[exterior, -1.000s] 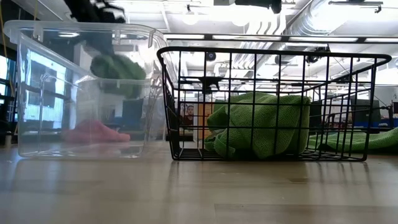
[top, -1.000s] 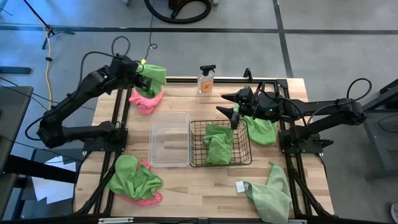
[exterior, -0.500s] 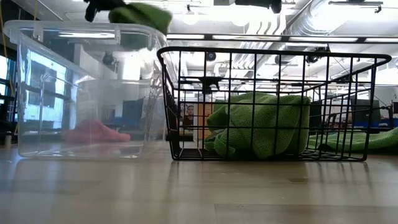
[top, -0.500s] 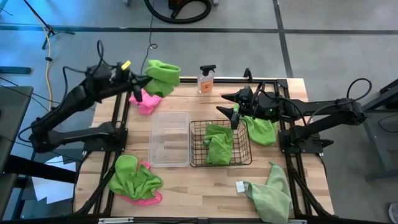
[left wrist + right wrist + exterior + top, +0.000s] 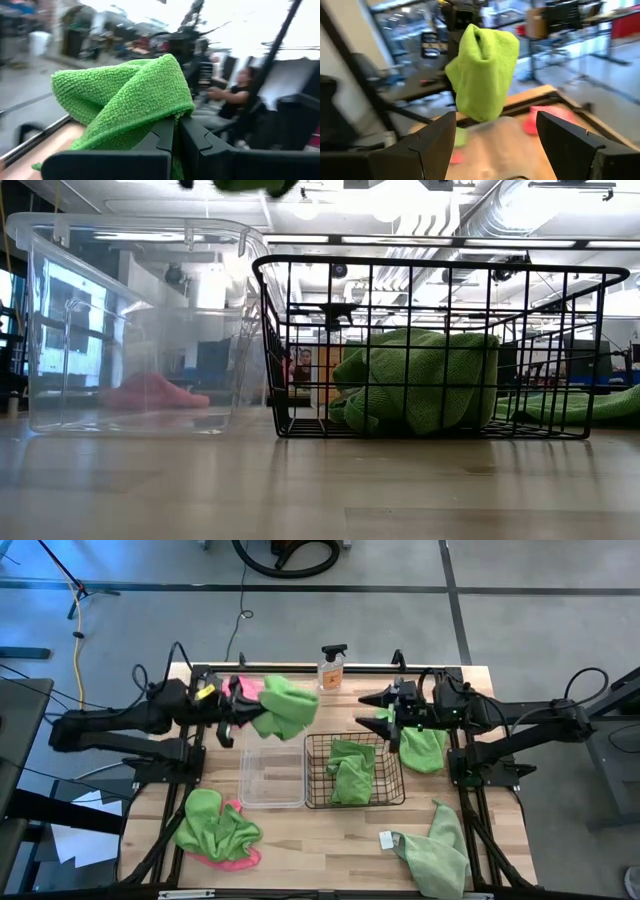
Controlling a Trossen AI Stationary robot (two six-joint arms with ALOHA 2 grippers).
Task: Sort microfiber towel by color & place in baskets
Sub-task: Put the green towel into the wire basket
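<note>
Left pincer (image 5: 243, 710): raised above the far end of the clear tub; fingers (image 5: 165, 135) pressed together on a green towel (image 5: 285, 706), bunched and hanging clear of the bench (image 5: 300, 840)
Right pincer (image 5: 380, 710): hovering at the far right corner of the wire basket; fingers (image 5: 432, 142) spread wide, nothing between them
Clear tub (image 5: 272, 762): centre of bench, left of and touching the wire basket; nothing visible inside
Wire basket (image 5: 354, 770): black mesh; holding a crumpled green towel (image 5: 352, 768)
Other towels: pink one (image 5: 250, 687) far left behind the carried towel; green-and-pink heap (image 5: 217, 830) near left; green one (image 5: 422, 747) just right of basket; green one (image 5: 436, 852) near right
Spray bottle (image 5: 332, 667): upright at far edge
</note>
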